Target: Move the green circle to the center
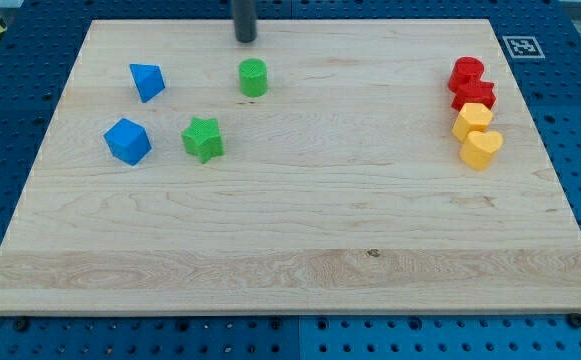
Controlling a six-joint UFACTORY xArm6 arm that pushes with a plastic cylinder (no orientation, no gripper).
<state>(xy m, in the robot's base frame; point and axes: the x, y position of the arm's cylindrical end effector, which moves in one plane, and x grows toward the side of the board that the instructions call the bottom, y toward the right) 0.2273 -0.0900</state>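
The green circle [253, 77] stands on the wooden board [300, 220] in the upper left part of the view. My tip [245, 38] is just above it in the view, a little to its left, with a small gap between them. A green star [203, 139] lies below and to the left of the circle.
A blue triangle-like block [147, 81] and a blue cube-like block [128, 141] lie at the view's left. At the right edge, a red cylinder [466, 73], a red star [474, 95], a yellow block [472, 120] and a yellow heart [481, 149] form a column.
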